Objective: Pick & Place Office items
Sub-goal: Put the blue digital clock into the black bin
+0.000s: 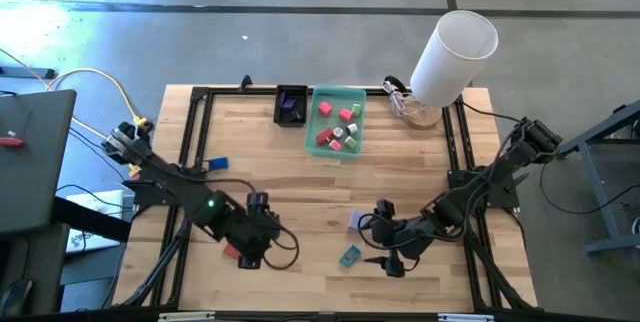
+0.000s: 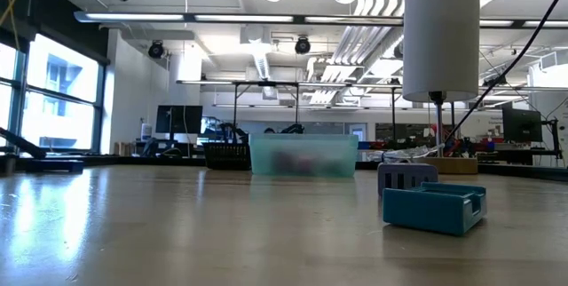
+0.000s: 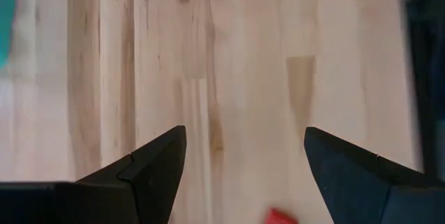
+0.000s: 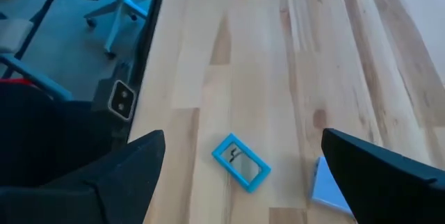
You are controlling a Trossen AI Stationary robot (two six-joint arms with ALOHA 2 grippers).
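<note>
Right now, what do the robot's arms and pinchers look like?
Both arms are black and jointed, with dark cables looping along them. The left arm shows a small green light. Each gripper, left gripper and right gripper, ends in two pointed, wedge-shaped black fingers.

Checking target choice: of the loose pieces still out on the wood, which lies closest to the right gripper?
The teal piece, just beside the right gripper. The pale purple piece lies farther up, the red one by the left gripper, the blue one far off.
</note>
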